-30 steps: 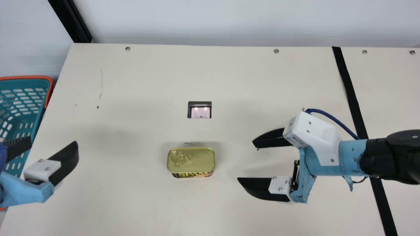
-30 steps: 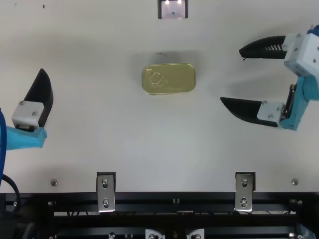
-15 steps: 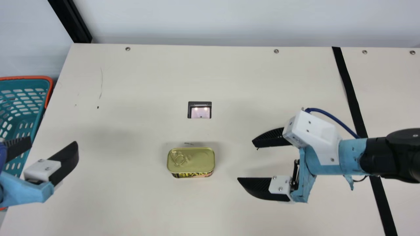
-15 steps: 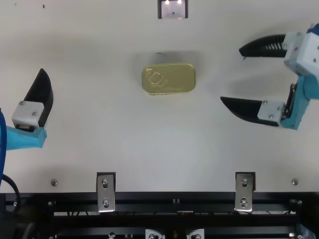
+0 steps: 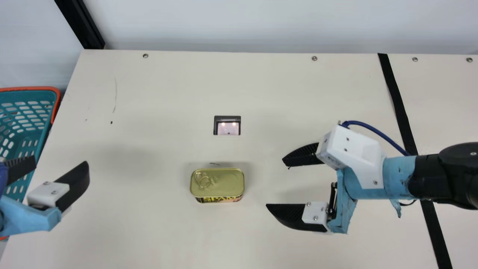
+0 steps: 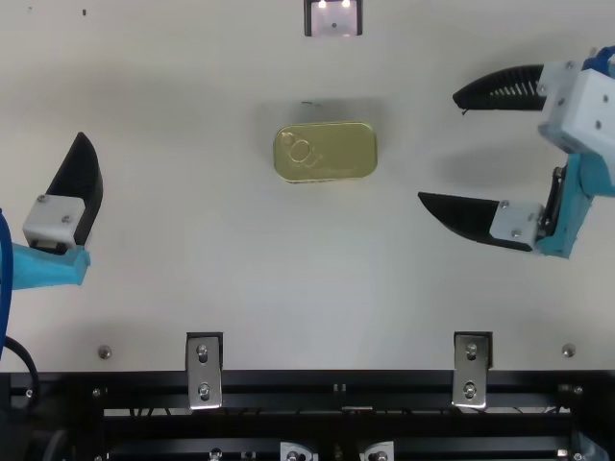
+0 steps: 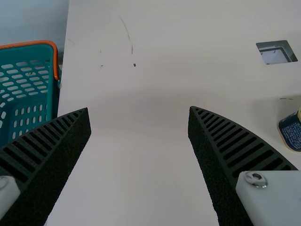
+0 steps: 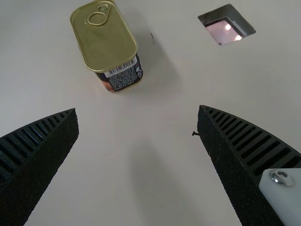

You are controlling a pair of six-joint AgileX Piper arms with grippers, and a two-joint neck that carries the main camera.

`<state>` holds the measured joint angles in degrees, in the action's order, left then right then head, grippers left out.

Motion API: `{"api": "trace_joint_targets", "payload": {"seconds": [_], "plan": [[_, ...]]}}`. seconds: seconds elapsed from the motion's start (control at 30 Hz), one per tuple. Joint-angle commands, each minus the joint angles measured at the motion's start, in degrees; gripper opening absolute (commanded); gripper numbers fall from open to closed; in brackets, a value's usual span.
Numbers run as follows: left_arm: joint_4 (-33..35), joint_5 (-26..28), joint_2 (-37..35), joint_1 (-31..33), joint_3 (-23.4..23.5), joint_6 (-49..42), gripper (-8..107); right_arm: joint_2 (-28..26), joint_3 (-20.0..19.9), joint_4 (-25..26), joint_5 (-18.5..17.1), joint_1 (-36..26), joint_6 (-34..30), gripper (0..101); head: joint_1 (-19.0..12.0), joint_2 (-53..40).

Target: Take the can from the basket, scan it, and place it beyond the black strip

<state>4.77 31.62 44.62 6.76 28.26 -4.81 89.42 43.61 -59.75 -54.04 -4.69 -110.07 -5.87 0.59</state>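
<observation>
Below center in the main view, our gold pull-ring can point(image 5: 217, 182) stands on the bench point(image 5: 149, 231); our open right end effector point(image 5: 275, 182), right of it, could shove it if misaligned. Our left end effector point(image 5: 61, 160) gapes at left.

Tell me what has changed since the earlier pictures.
The right gripper has edged left, closer to the can, its jaws open. Nothing was taken hold of or let go. The can, the left gripper, the scanner and the basket stayed where they were.

The can point(image 5: 224, 181) bears side lettering point(image 5: 219, 199) and a barcode point(image 8: 121, 67).
</observation>
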Motion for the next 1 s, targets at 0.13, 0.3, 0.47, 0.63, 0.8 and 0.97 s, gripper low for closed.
{"api": "trace_joint_targets", "payload": {"seconds": [0.13, 0.3, 0.47, 0.63, 0.8, 0.97], "plan": [[0.0, 0.0, 0.0, 0.0, 0.0, 0.0, 90, -5.09, 4.99, 7.19, 1.33, 6.07, 8.41, 101, -0.28, 0.08], [0.0, 0.0, 0.0, 0.0, 0.0, 0.0, 90, -7.49, 10.54, 14.68, 1.47, 11.78, 16.75, 101, -0.28, 0.08], [0.0, 0.0, 0.0, 0.0, 0.0, 0.0, 90, -7.83, 16.81, 22.39, 0.64, 18.04, 25.27, 101, -0.28, 0.08], [0.0, 0.0, 0.0, 0.0, 0.0, 0.0, 90, -6.02, 24.03, 29.93, -1.85, 24.32, 33.58, 101, -0.28, 0.08], [0.0, 0.0, 0.0, 0.0, 0.0, 0.0, 90, -2.41, 31.94, 36.82, -5.67, 29.95, 40.74, 101, -0.28, 0.08], [0.0, 0.0, 0.0, 0.0, 0.0, 0.0, 90, 2.2, 40.12, 41.56, -10.38, 34.35, 45.83, 101, -0.28, 0.08]]}}
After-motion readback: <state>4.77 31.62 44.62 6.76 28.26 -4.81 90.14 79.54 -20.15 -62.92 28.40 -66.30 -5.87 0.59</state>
